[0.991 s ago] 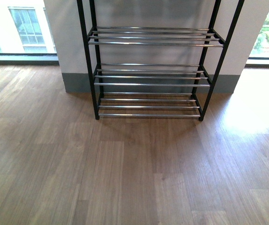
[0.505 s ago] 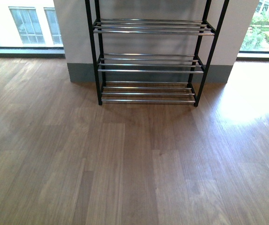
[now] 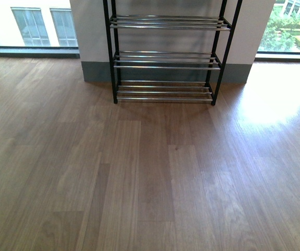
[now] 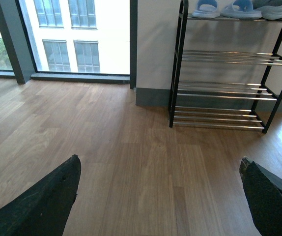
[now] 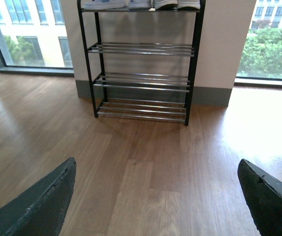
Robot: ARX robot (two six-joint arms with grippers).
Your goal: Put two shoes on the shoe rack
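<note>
Though well ahead of both end effectors, shoe rack (image 3: 165, 57) carries footwear on top tier only: grey sneaker (image 4: 278, 9) beside blue sandals (image 4: 224, 8). Left end effector (image 4: 160, 196) and right end effector (image 5: 155, 196) spread wide, empty. Probably light, soft mesh, stiff sole; best pinched at collar.
</note>
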